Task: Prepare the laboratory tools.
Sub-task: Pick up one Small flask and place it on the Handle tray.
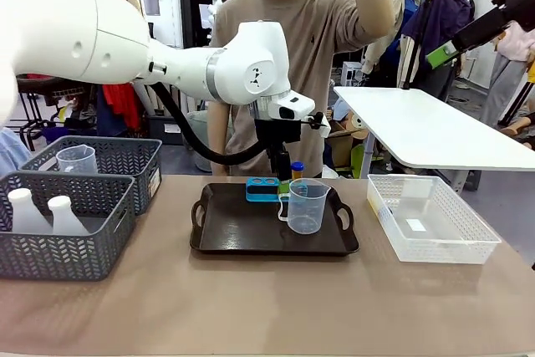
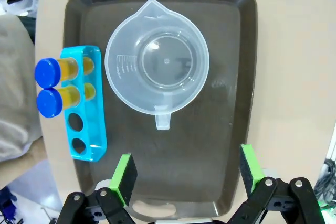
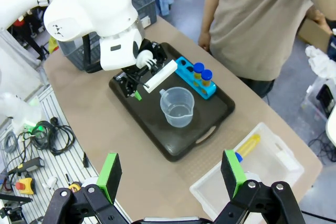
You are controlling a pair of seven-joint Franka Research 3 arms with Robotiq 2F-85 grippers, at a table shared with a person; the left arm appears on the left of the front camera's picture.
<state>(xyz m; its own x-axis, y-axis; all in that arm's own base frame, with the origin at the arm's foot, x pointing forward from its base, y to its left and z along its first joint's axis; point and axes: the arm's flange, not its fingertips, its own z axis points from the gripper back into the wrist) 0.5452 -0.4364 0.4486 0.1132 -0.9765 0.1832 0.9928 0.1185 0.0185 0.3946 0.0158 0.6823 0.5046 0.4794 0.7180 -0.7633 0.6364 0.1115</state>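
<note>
Left gripper (image 2: 186,174): your jaws stand wide, nothing between the green pads (image 2: 124,176); they hang over one handle end of the dark brown tray (image 2: 226,129)
Clear plastic measuring beaker with handle (image 2: 157,61): upright on the tray, straight ahead of the left jaws, apart from both fingers, handle turned toward them
Low blue four-hole rack (image 2: 84,108): on the tray, ahead of the jaws and out past one finger's side, just beside the beaker
Small amber blue-capped tubes (image 2: 48,73): two, in the rack holes farthest from your jaws
Right gripper (image 3: 170,174): jaws wide and empty, high over the table; the tray lies well ahead of them
Surface: tan tabletop (image 1: 251,307); at your left, two grey mesh baskets (image 1: 58,240) hold two white translucent conical flasks (image 1: 25,211) and a second clear beaker (image 1: 77,159); at your right, a clear plastic crate (image 1: 430,223) with one more tube lying in it (image 3: 247,145)
Room: a person in a beige shirt (image 1: 309,31) stands at the far edge behind the tray; a white table (image 1: 435,127) beyond; cables on the floor (image 3: 47,137)
</note>
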